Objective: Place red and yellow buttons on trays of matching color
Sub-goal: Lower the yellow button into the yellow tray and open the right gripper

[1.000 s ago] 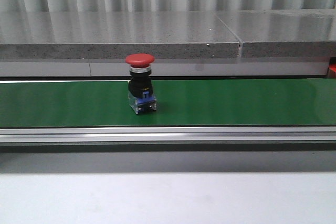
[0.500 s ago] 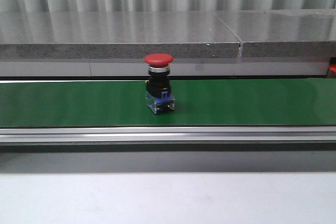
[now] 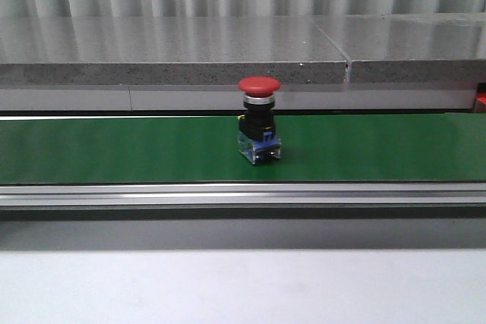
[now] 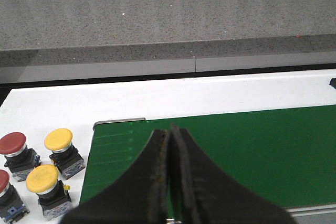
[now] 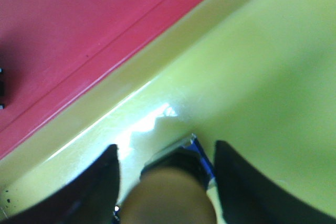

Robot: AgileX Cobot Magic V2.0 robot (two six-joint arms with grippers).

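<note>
On my left, four buttons [image 4: 39,169] wait on the white worktop [image 4: 157,100] beside the belt, my left pincer [image 4: 170,174] closed on nothing; a red button [image 3: 259,119] rides mid-belt [image 3: 114,149]; right pincer [image 5: 165,174] open around a yellow button [image 5: 170,195] on the yellow tray [image 5: 252,77], so most sorting remains

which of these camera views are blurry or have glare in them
Front view: sharp, soft reflections on the grey ledge behind the red button. Left wrist view: clear, only the near fingers soft. Right wrist view: only the near fingers and the button's top blurred, a bright glare patch on the yellow tray.
</note>
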